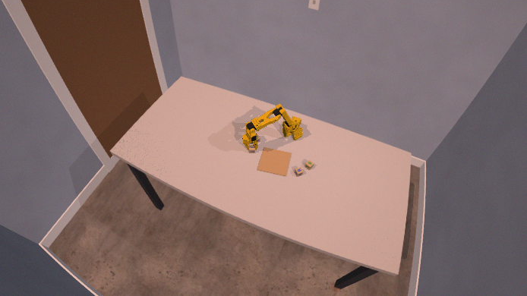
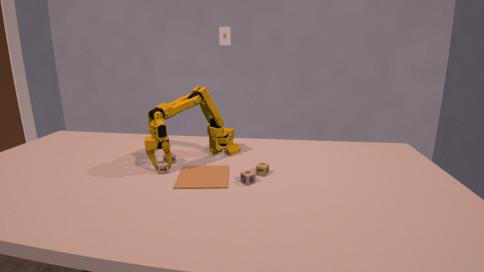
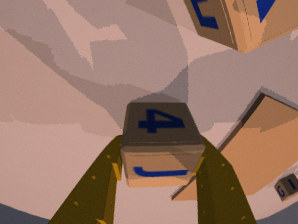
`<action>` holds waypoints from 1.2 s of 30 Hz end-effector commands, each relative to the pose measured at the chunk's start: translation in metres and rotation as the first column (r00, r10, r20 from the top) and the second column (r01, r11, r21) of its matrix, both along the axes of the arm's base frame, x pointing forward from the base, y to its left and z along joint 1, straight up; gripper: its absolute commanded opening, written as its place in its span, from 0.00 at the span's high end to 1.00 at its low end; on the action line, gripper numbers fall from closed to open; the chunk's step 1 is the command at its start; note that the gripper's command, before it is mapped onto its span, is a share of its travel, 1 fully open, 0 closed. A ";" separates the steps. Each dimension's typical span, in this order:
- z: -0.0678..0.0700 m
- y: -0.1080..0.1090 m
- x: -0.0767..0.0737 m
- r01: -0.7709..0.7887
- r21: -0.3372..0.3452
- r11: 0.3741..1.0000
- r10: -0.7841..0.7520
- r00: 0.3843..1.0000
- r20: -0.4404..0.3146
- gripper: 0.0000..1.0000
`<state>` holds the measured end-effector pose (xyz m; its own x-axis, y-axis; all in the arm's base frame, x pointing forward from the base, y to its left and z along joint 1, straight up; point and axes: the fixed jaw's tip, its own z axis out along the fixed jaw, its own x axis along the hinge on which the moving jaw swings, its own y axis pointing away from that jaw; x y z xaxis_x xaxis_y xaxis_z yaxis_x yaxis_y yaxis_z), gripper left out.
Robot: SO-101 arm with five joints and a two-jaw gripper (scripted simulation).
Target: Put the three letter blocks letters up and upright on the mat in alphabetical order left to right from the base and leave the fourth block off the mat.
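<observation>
The block with the blue 4 point(image 1: 252, 149) point(image 2: 162, 169) point(image 3: 162, 125) is gripped between both fingers of the pincer point(image 1: 250, 148) point(image 2: 163, 167) point(image 3: 161, 149), low over the tabletop point(image 1: 330, 207) point(image 2: 250, 226) point(image 3: 45, 170) and off the left side of the mat point(image 1: 274, 162) point(image 2: 201, 176) point(image 3: 265, 142); whether it is lifted cannot be told. Another blue-marked block point(image 1: 258, 140) point(image 2: 173, 158) point(image 3: 237, 22) is seen just beyond it, on the far side. Off the mat's right side, a blue-lettered block point(image 1: 298, 171) point(image 2: 247, 177) point(image 3: 287, 187) is placed nearer than a green-lettered block point(image 1: 309, 164) point(image 2: 262, 169).

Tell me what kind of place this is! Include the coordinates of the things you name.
It looks like a small robot practice room: a yellow robot arm point(image 1: 265, 120) point(image 2: 180, 105) stands on a big table point(image 1: 217, 184) point(image 2: 285, 219), with lettered blocks and a square mat point(image 1: 274, 162) point(image 2: 202, 176) point(image 3: 265, 145).
</observation>
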<state>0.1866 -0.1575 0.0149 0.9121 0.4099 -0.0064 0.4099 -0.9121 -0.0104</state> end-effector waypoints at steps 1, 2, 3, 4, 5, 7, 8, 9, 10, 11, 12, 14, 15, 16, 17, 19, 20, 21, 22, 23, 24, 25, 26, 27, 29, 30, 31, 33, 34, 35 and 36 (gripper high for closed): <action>0.018 -0.006 0.009 0.002 -0.054 0.999 0.002 0.998 0.068 1.00; 0.018 -0.006 0.009 0.002 -0.054 0.999 0.002 0.998 0.069 1.00; 0.020 -0.006 0.009 0.002 -0.055 0.999 0.002 0.998 0.069 1.00; 0.021 -0.006 0.009 0.002 -0.055 0.998 0.002 0.998 0.069 1.00; 0.023 -0.006 0.009 0.002 -0.055 0.998 0.002 0.998 0.070 1.00; 0.027 -0.006 0.009 0.002 -0.056 0.998 0.002 0.997 0.071 1.00; 0.030 -0.006 0.009 0.002 -0.057 0.998 0.002 0.997 0.071 1.00; 0.033 -0.006 0.009 0.002 -0.057 0.998 0.002 0.997 0.072 1.00; 0.036 -0.006 0.009 0.002 -0.058 0.998 0.002 0.997 0.073 1.00; 0.039 -0.006 0.009 0.002 -0.058 0.998 0.002 0.997 0.074 1.00; 0.042 -0.006 0.009 0.002 -0.059 0.998 0.002 0.997 0.074 1.00; 0.042 -0.006 0.009 0.002 -0.059 0.998 0.002 0.997 0.074 1.00; 0.045 -0.006 0.009 0.002 -0.060 0.998 0.002 0.997 0.075 1.00; 0.048 -0.006 0.008 0.002 -0.060 0.998 0.002 0.997 0.076 1.00; 0.051 -0.005 0.008 0.002 -0.061 0.998 0.002 0.997 0.077 1.00; 0.057 -0.005 0.007 0.003 -0.062 0.998 0.002 0.997 0.078 1.00; 0.059 -0.005 0.007 0.003 -0.063 0.998 0.002 0.997 0.079 1.00; 0.061 -0.004 0.007 0.003 -0.063 0.998 0.002 0.997 0.079 1.00; 0.063 -0.004 0.006 0.003 -0.063 0.998 0.002 0.997 0.080 1.00; 0.064 -0.004 0.006 0.003 -0.064 0.998 0.002 0.997 0.080 1.00; 0.065 -0.004 0.006 0.003 -0.064 0.998 0.002 0.997 0.080 1.00; 0.066 -0.004 0.006 0.003 -0.064 0.998 0.002 0.997 0.080 1.00; 0.067 -0.004 0.006 0.003 -0.065 0.998 0.002 0.997 0.082 1.00; 0.067 -0.004 0.006 0.003 -0.066 0.998 0.003 0.997 0.083 1.00; 0.067 -0.004 0.006 0.003 -0.067 0.998 0.003 0.996 0.084 1.00; 0.067 -0.004 0.006 0.003 -0.067 0.998 0.003 0.996 0.084 1.00; 0.067 -0.004 0.006 0.003 -0.067 0.998 0.003 0.996 0.084 1.00; 0.067 -0.004 0.006 0.003 -0.067 0.998 0.003 0.996 0.084 1.00; 0.067 -0.004 0.006 0.003 -0.067 0.998 0.002 0.996 0.084 1.00; 0.067 -0.004 0.006 0.004 -0.067 0.998 0.002 0.996 0.084 1.00; 0.067 -0.004 0.006 0.004 -0.067 0.998 0.001 0.996 0.084 1.00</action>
